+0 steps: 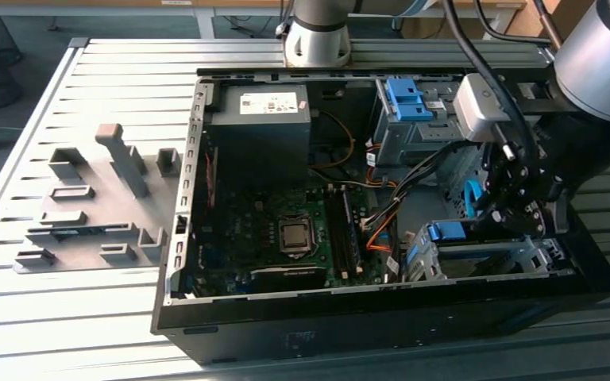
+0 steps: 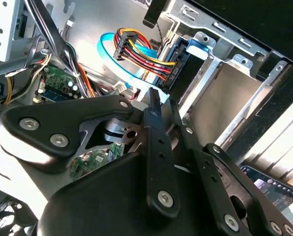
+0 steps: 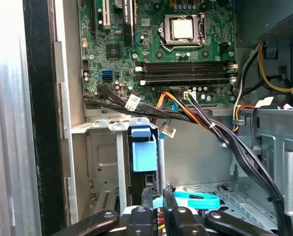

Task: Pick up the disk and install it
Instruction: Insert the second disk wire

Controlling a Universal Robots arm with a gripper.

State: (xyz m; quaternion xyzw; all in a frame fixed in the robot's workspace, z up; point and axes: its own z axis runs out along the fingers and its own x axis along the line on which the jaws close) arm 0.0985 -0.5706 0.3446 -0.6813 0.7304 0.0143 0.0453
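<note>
Blue rails mark the disk (image 1: 456, 232), seated edge-up in the case's (image 1: 390, 317) drive cage in the exterior view; the gripper (image 1: 517, 208) hides part of it. In both wrist views we see the fingers (image 3: 147, 201) pressed together, holding nothing.

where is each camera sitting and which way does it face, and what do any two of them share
Exterior view: off the arm, above the table, looking down into the open computer case; the arm and its pincer show.
First wrist view: on the wrist, facing along the pincer toward the motherboard and blue drive rail.
Second wrist view: on the wrist, close behind the pincer, facing the drive cage and the cables.
Shared: both wrist views show the pincer's fingers.
</note>
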